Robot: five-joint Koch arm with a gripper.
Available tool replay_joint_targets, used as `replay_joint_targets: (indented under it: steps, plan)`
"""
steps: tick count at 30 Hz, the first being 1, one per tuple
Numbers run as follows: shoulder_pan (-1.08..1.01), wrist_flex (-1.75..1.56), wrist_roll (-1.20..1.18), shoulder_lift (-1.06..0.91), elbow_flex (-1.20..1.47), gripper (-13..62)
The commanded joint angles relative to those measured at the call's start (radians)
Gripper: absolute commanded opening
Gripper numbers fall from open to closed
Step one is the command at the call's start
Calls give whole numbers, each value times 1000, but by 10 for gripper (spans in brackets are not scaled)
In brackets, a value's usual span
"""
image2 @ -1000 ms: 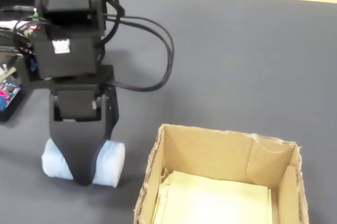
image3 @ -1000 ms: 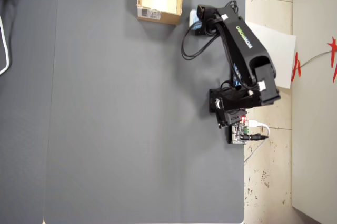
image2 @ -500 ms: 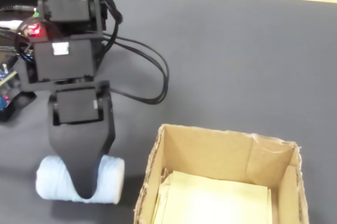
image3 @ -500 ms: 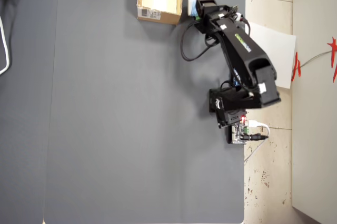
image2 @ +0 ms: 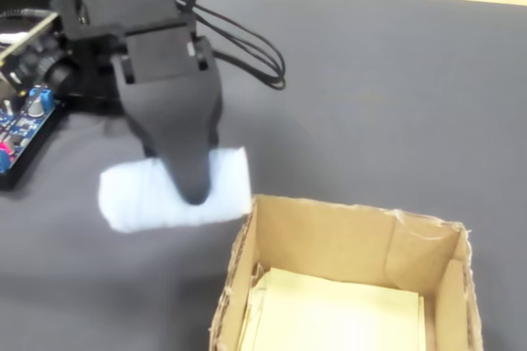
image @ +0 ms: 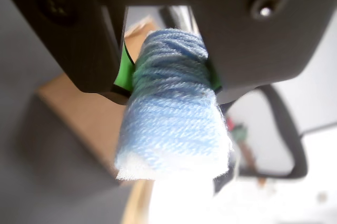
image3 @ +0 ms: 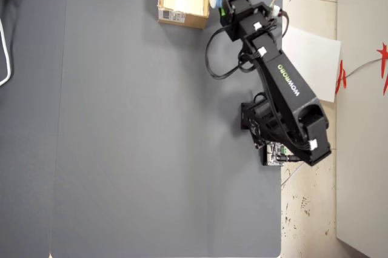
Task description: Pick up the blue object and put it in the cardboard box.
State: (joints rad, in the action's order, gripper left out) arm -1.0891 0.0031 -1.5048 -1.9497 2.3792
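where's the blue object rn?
The blue object is clamped in the pincer, held just outside the cardboard box: off the box's left wall in the fixed view, at its right edge in the overhead view.

We see the blue object [image: 171, 113], a pale light-blue fuzzy lump with a white underside, pinched across its middle and lifted clear of the tabletop [image2: 395, 87]. In the fixed view it [image2: 140, 194] lies level just beside the cardboard box [image2: 329, 236]. The box is brown, open-topped, pale yellow inside, with a white label on one side [image3: 173, 14], at the tabletop's far edge in the overhead view.
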Motion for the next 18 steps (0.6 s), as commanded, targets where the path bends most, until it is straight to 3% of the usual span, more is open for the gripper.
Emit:
replay_joint_targets:
  steps: [1, 6, 10, 18]
  plan:
    - [18, -137, -55, -40, -63, 114]
    - [135, -187, -67, -21, -107, 114]
    - [270, -167, -40, 109, -250, 114]
    - [239, 37, 46, 298, -463, 120]
